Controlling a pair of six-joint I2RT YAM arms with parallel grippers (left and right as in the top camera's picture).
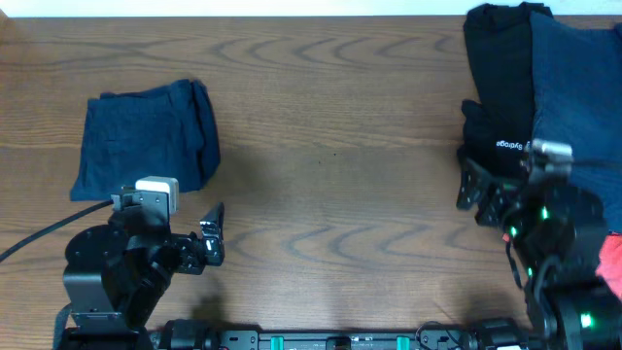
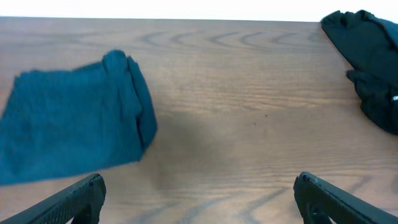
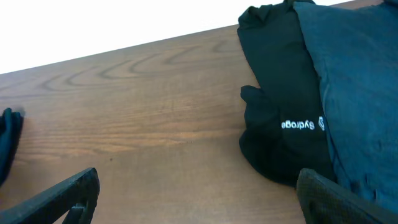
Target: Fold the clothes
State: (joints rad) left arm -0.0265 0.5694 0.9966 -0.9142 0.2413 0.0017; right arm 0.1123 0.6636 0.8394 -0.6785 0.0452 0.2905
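The dark navy shorts [image 1: 146, 136] lie folded into a compact square at the left of the table; they also show in the left wrist view [image 2: 71, 121]. My left gripper [image 1: 209, 238] is open and empty, just in front and to the right of them [image 2: 199, 196]. My right gripper [image 1: 478, 194] is open and empty [image 3: 196, 193] at the near edge of a pile at the right: a black garment [image 1: 498, 83] with white lettering [image 3: 280, 99], a navy garment [image 1: 578, 87] over it [image 3: 360, 93], and a coral-red garment [image 1: 612, 262] at the right edge.
The wooden table [image 1: 330, 136] stretches between the shorts and the pile. A black cable [image 1: 39, 233] runs from the left arm off the left edge. The arm bases stand along the front edge.
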